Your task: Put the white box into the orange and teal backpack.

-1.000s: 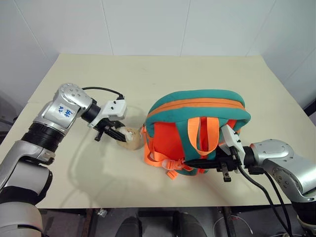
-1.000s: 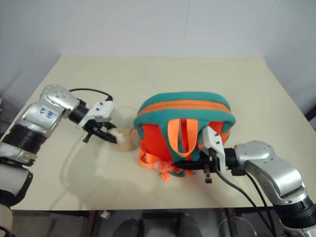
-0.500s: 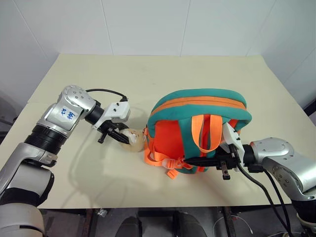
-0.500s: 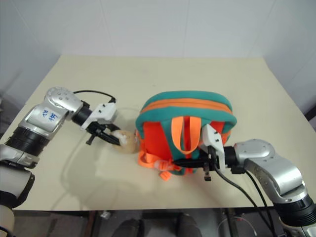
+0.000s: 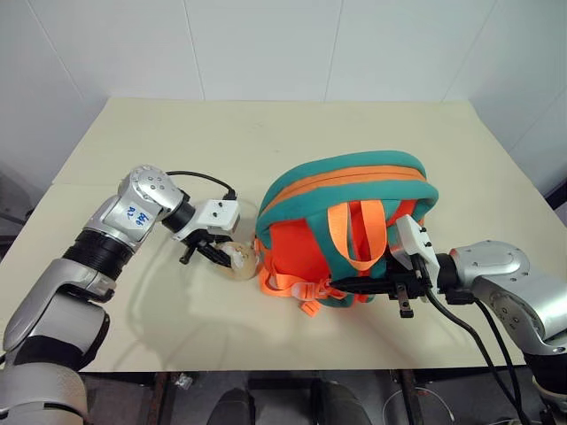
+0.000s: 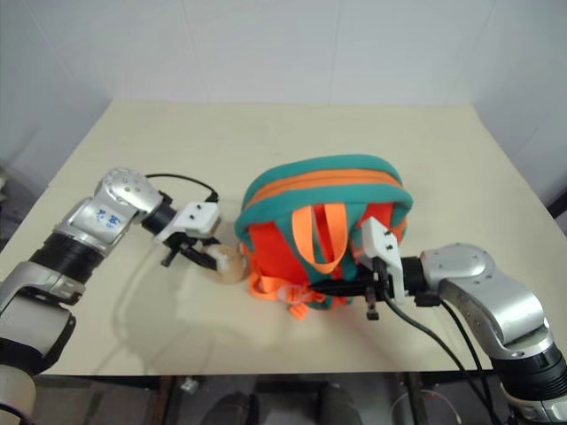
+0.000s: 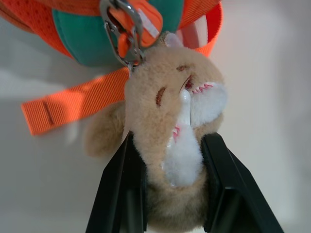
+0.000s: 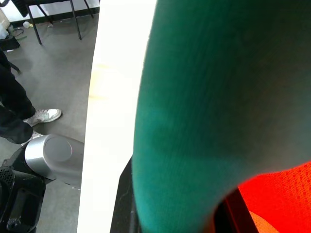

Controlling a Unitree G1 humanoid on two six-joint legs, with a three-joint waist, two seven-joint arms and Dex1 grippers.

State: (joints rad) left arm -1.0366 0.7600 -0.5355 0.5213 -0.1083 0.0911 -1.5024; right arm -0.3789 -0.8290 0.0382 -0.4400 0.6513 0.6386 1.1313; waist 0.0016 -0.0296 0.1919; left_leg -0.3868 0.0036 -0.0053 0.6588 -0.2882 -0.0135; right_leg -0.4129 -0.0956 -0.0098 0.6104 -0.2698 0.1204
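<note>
Black-fingered right pincer (image 5: 368, 286) near the desk's (image 5: 159, 115) front edge, toward the right corner, clamped on the lower teal rim of the soft orange and teal backpack (image 5: 347, 232); in the right wrist view teal fabric pressed between the two fingers, orange mesh beside it. Standing roughly upright just beyond that pincer, near the middle of the front edge: teal top and sides, orange zip band, orange loop handle hanging down the near face, orange webbing straps (image 5: 288, 285) spilling onto the pale cream desk at its left foot. To the left of the bag, close to the front edge: small tan plush bear head (image 5: 237, 258), hooked to the backpack by a metal clip (image 7: 121, 36). Left pincer (image 5: 217, 256) closed on that bear head, one black finger (image 7: 121, 189) squeezing each side of the plush, as seen from the left wrist. Past the desk's far edge, white wall panels. White box: cannot tell where; nothing of it visible on the desk.
</note>
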